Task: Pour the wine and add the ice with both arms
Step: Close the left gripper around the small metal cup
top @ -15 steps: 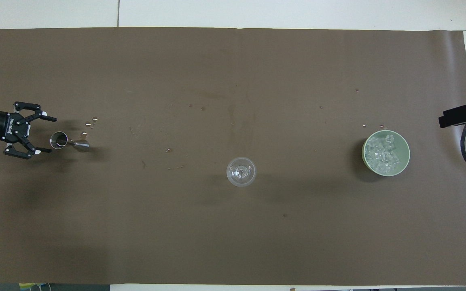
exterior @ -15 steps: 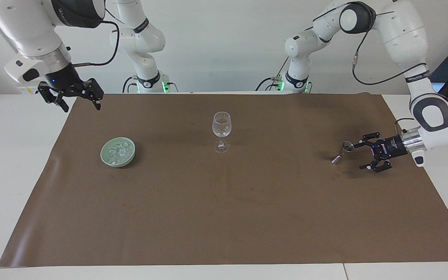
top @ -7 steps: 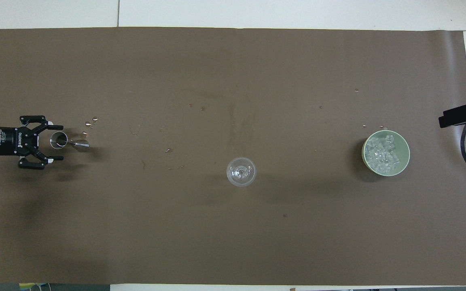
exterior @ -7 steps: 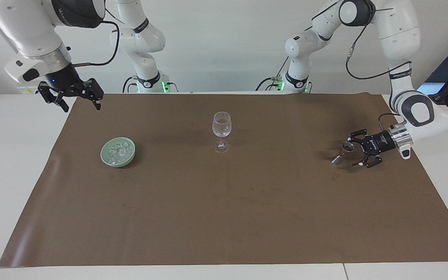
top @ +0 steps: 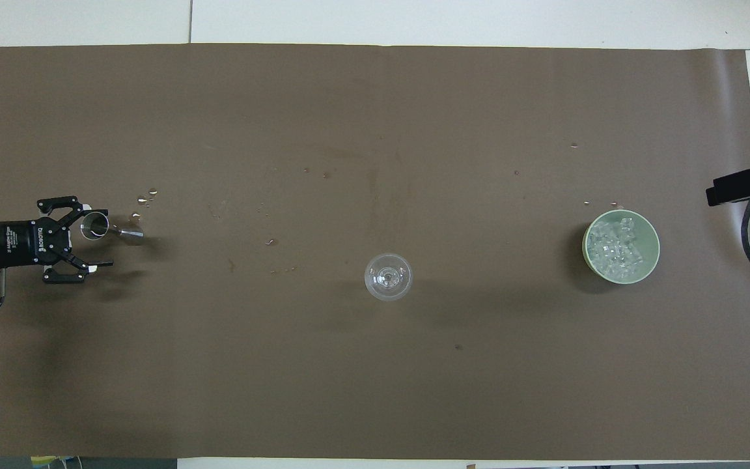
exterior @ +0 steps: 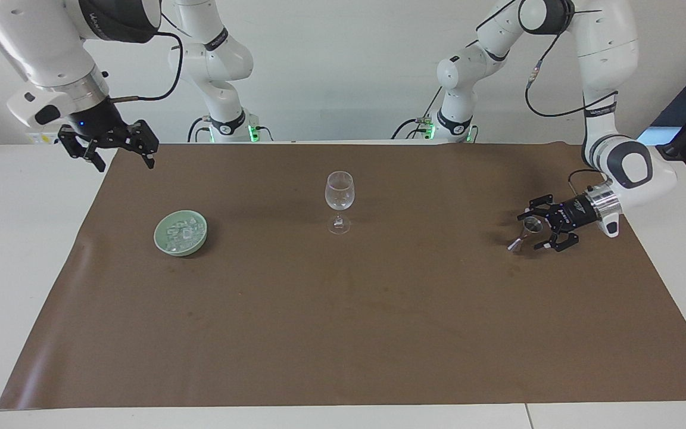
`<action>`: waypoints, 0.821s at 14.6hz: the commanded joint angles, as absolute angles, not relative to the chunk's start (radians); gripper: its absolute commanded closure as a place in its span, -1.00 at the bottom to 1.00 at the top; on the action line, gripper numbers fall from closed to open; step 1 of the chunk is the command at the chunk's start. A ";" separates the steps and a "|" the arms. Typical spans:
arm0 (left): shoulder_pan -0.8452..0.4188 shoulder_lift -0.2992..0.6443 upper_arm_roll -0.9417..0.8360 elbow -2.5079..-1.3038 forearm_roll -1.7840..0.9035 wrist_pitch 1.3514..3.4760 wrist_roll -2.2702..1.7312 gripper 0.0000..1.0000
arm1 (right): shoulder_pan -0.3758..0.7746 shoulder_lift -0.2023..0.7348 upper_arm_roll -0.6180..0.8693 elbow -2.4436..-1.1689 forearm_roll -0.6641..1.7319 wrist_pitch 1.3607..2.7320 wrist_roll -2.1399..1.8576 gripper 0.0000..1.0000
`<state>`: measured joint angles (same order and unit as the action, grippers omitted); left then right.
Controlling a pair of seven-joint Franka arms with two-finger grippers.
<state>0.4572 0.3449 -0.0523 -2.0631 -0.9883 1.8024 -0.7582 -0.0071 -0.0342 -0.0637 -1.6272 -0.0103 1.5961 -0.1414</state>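
- The brown mat [exterior: 343,333] covered most of the table, a few droplets scattered on it.
- The left arm [exterior: 608,89] reached down at its own end of the table; the right arm [exterior: 51,53] waited, raised over the mat's corner at its end.
- The right gripper [exterior: 118,153] hung with jaws spread, holding nothing.
- The left gripper [exterior: 538,229] sat low, jaws wide apart on either side of the metal jigger [top: 94,226], no grip closed.
- The pale green dish [exterior: 160,239] sat toward the right arm's end, the wine glass [exterior: 339,192] upright mid-mat.
- The ice [top: 617,249] lay heaped in the dish: small, hard, likely wet and slippery, so pinch one cube squarely across flat faces.
- The jigger looked light, stiff and smooth; take it round the waist and keep it level.
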 commanded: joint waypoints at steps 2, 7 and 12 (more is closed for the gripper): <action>0.454 0.298 -0.057 -2.135 -1.051 1.858 -0.746 -1.00 | -0.018 -0.055 -0.058 -1.652 0.003 1.598 -0.129 -1.00; 0.453 0.296 -0.058 -2.137 -1.074 1.859 -0.742 -0.96 | -0.018 -0.055 -0.058 -1.652 0.003 1.598 -0.129 -1.00; 0.446 0.296 -0.058 -2.137 -1.078 1.861 -0.739 -0.45 | -0.018 -0.055 -0.058 -1.652 0.003 1.598 -0.129 -1.00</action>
<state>0.4529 0.3261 -0.0578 -2.0995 -1.0520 1.8326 -0.7567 -0.0071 -0.0342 -0.0637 -1.6273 -0.0103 1.5961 -0.1414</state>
